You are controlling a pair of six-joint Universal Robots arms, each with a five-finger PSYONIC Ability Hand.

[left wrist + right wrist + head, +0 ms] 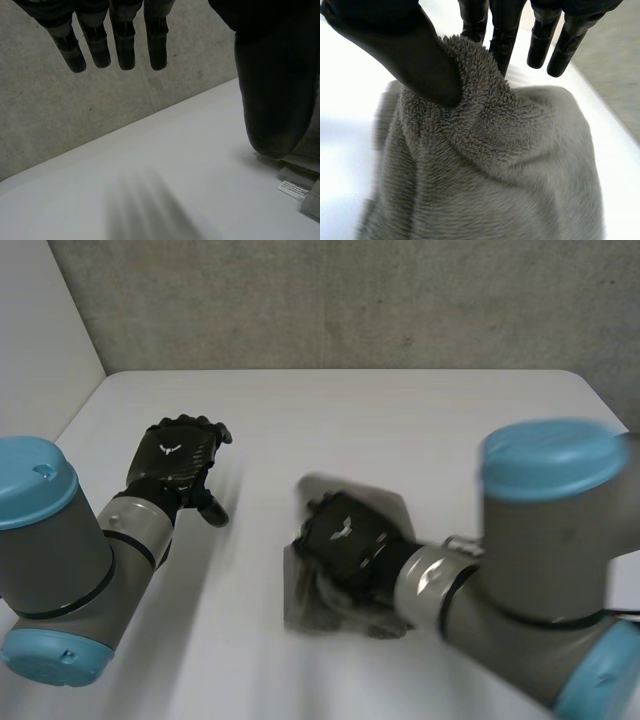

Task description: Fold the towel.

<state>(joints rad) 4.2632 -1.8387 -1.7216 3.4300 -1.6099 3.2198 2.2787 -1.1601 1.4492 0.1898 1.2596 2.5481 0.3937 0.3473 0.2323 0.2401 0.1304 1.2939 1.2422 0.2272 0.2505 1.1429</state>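
A small grey towel lies bunched on the white table near the front middle. My right hand is on top of it. In the right wrist view its thumb and fingers pinch a raised fold of the towel. My left hand hovers over bare table to the left, apart from the cloth. Its fingers hang straight with nothing between them and the thumb. A corner of the towel with a white label shows beside that thumb.
A grey wall runs behind the table's far edge. A white panel stands at the far left.
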